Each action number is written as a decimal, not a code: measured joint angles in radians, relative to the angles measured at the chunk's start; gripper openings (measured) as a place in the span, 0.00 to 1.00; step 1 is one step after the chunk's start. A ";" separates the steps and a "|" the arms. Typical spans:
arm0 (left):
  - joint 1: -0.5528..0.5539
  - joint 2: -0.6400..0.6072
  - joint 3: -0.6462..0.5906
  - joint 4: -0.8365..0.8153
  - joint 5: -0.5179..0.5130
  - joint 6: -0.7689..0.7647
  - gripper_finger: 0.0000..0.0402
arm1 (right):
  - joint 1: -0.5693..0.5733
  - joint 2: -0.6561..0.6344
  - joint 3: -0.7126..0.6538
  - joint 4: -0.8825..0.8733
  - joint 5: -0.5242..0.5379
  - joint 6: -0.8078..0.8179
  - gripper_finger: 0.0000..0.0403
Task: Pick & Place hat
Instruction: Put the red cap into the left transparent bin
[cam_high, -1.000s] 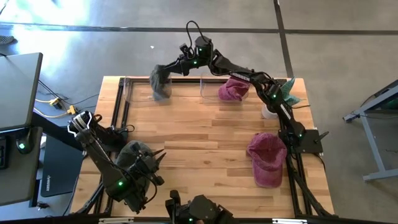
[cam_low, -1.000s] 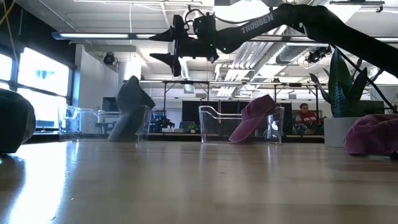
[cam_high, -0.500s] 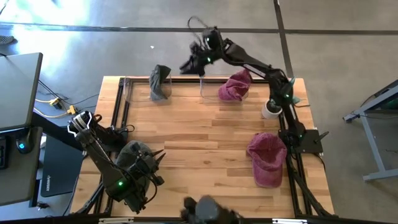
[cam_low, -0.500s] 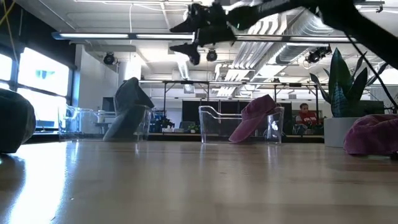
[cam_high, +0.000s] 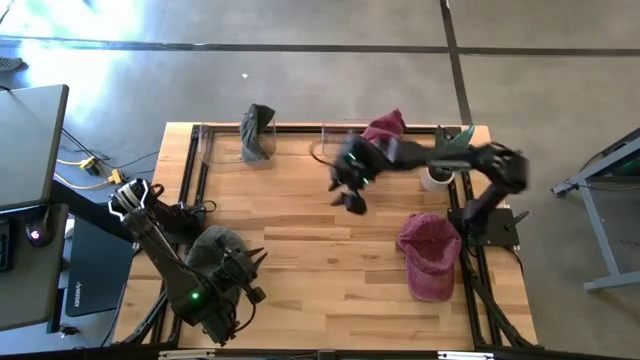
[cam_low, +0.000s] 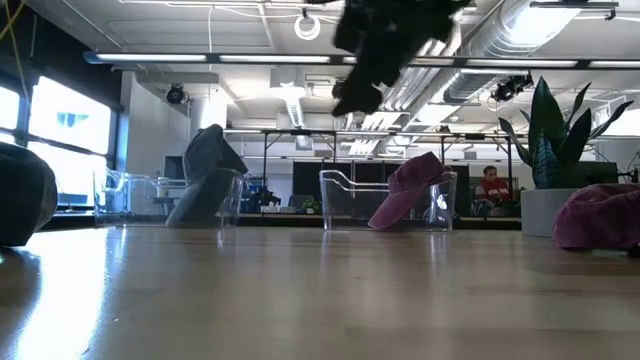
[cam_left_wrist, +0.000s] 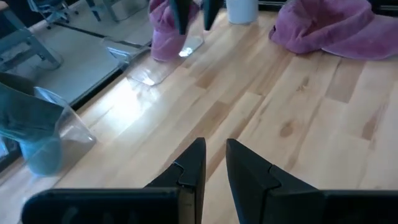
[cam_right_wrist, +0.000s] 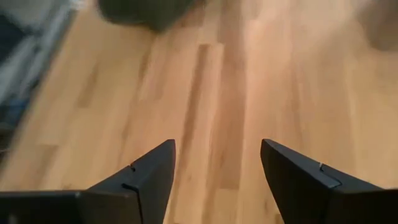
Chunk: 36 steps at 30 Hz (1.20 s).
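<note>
Right end effector (cam_high: 352, 190) swung inward, empty | pink hat (cam_high: 430, 255) apparently nearby

Bright daylight, window glare on the table (cam_left_wrist: 155, 93) – motion blur on the right arm (cam_high: 420, 160), soft shadows

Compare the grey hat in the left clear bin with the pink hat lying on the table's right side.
The grey hat stands tall and narrow in its clear bin; the pink hat lies spread flat on the bare table. The grey one sits at the far edge, the pink one nearer. Neither is held by a gripper.
</note>
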 joint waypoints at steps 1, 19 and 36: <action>0.000 0.001 -0.009 0.012 0.003 0.005 0.15 | 0.030 -0.052 -0.095 0.088 0.057 0.033 0.56; 0.263 0.001 -0.083 0.463 -0.012 0.515 0.15 | 0.675 -0.348 -0.874 0.738 0.727 0.236 0.54; 0.471 0.213 -0.082 0.974 0.409 0.953 0.15 | 0.834 -0.626 -0.562 -0.618 0.568 0.731 0.53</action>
